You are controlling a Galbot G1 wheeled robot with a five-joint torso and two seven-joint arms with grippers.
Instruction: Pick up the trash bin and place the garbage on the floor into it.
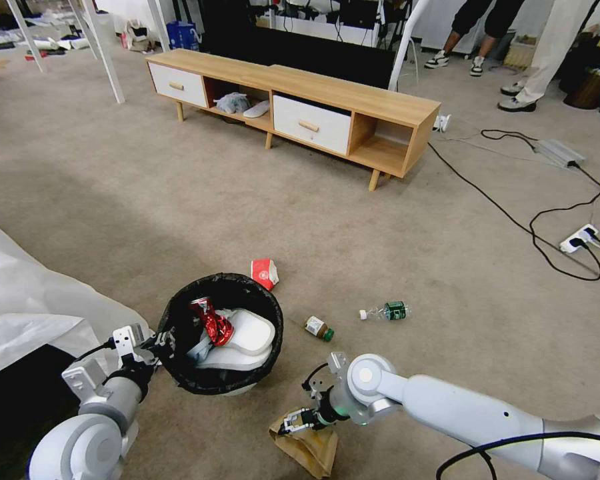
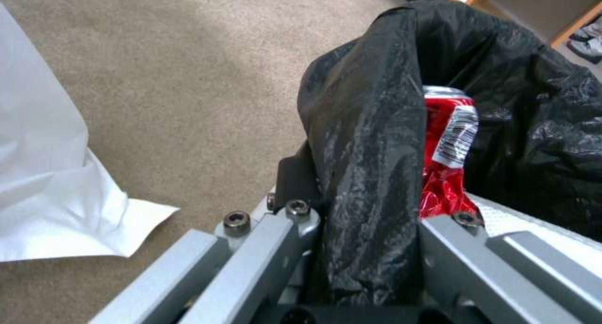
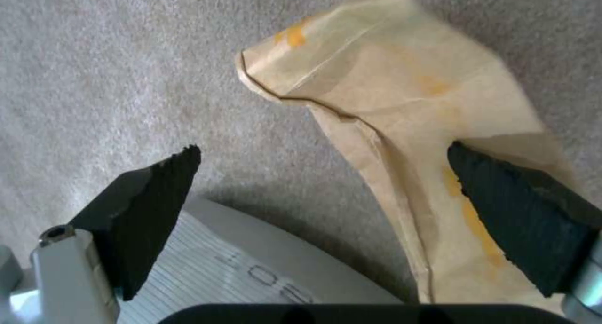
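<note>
The left gripper (image 1: 155, 342) was clamped on the rim of the small round pale trash bin lined with a crinkled black plastic bag (image 1: 180, 320); the left wrist view had the black liner (image 2: 370, 183) pinched between its grey fingers (image 2: 276, 248), one outside the wall and one inside. The bin stood on the beige-grey short-pile carpet floor (image 1: 147, 200), tilted a little with its mouth turned up and towards the camera. Inside it lay a crushed red drink can (image 1: 213, 323), upright against the liner, and a white flat packet (image 1: 247, 333) beside it.

Over on the right, the right gripper (image 1: 299, 421) hung low over the flattened brown paper bag (image 1: 310, 447), jaws spread wide apart and holding nothing. In the right wrist view one black fingertip (image 3: 520, 220) sat over the bag's (image 3: 407, 103) edge, the other fingertip (image 3: 150, 206) over bare carpet; whether either touched the paper could not be told. The bag lay flat, its long axis running from the gripper away along the floor, its folded open end farthest from the wrist.

Still loose on the carpet: a red-and-white packet (image 1: 265, 273) just beyond the bin's rim, a small brown, white-labelled bottle with a green cap (image 1: 319, 328) near it, and a clear plastic bottle with a green label (image 1: 387, 311) lying on its side, white cap pointing towards the bin.
</note>
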